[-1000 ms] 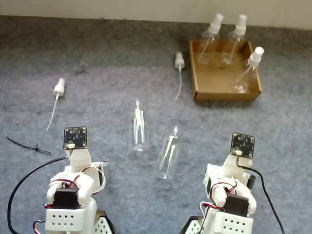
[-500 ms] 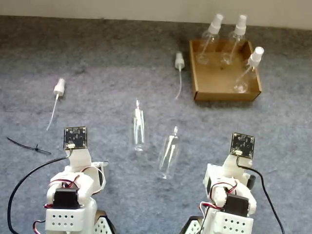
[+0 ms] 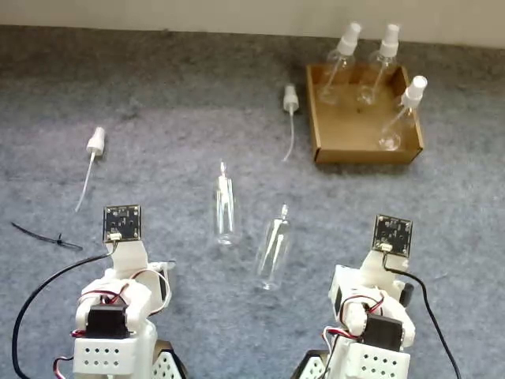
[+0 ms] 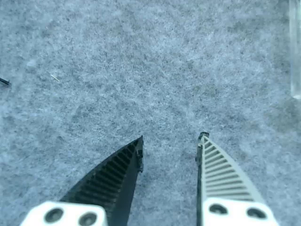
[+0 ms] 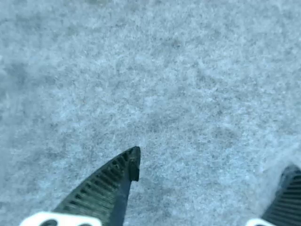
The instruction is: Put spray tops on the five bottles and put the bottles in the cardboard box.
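From above, three capped bottles stand in the cardboard box and two bare bottles lie outside it. The wrist views show the left tool and right tool spread, with perhaps a bottle's edge beside the left.

Grey felt table cover — black zip tie lying flat near left edge.

3 capped btls in cardboard box, 2 uncapped btls lying centre, 2 loose spray tops apart
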